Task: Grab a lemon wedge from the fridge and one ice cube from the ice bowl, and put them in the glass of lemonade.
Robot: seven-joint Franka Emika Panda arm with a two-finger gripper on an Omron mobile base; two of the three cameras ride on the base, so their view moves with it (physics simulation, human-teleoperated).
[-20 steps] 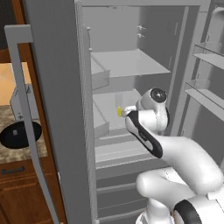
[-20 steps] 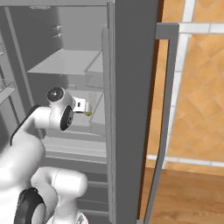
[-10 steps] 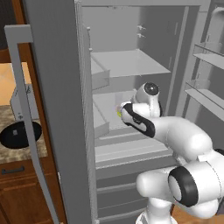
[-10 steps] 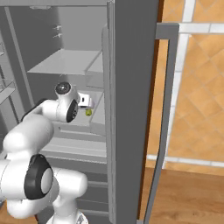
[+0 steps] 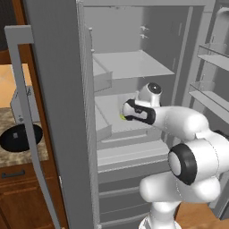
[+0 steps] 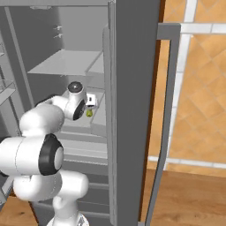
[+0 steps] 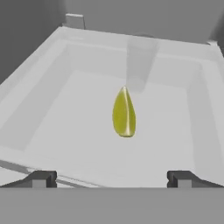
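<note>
while reaching into the fridge (image 5: pixel 62 80), the claw (image 7: pixel 111 178) gapes over the lemon wedge (image 7: pixel 124 113).

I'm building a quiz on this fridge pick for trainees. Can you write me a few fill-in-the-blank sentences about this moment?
1. The lemon wedge lies inside the ____.
2. The end effector has its jaws ____.
3. The fridge doors stand ____.
4. The lemon wedge is ____ in colour.

Missing words: fridge; open; open; yellow

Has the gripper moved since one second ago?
Yes. The gripper went deeper into the fridge, toward the lemon wedge on the shelf.
</note>
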